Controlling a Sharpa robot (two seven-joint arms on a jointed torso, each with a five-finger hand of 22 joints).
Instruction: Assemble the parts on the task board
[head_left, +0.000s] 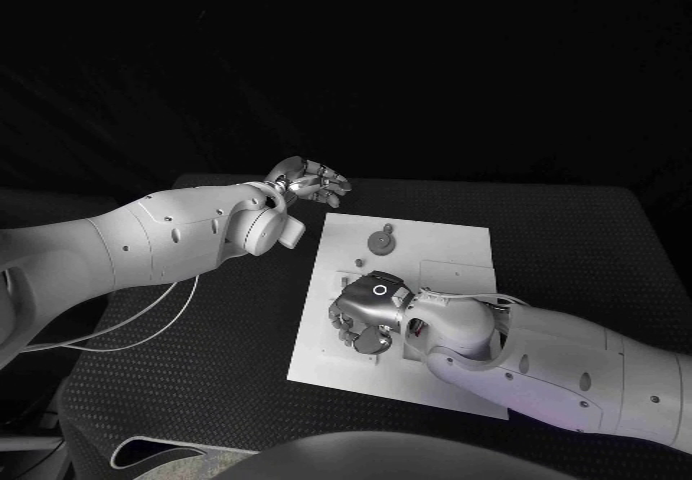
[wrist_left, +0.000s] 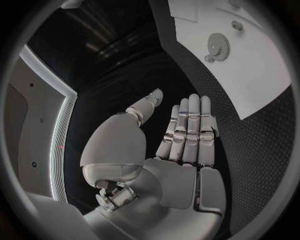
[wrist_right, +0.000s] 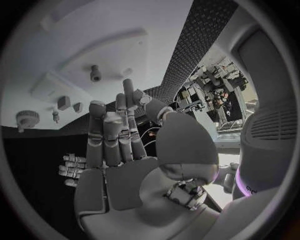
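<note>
The task board (head_left: 433, 255), a white plate, lies flat in the middle of the black table (head_left: 606, 230), and the right hand (head_left: 372, 312) hangs over its near half, fingers bent downward toward the surface. From the right wrist view the right hand (wrist_right: 119, 145) shows its fingers extended side by side and the thumb closed in toward them, so it is most likely holding something; whether the fingertips touch the board cannot be told. Ahead of those fingers, several small parts stand on the board: a short peg (wrist_right: 95, 73) upright near the middle, two small blocks (wrist_right: 63, 102) close together, and a toothed gear (wrist_right: 27, 118) at the board's edge. In the head view the gear (head_left: 381, 240) lies on the far half of the board, well apart from the right hand. Further off, the left hand (head_left: 310, 182) is held above the bare table just beyond the board's far left corner, clear of the board. The left wrist view shows the left hand (wrist_left: 187, 135) flat, fingers straight and together, thumb spread, grasping nothing; the gear (wrist_left: 218, 46) sits on the board beyond its fingertips. No legible writing or label is visible on the board or parts.
</note>
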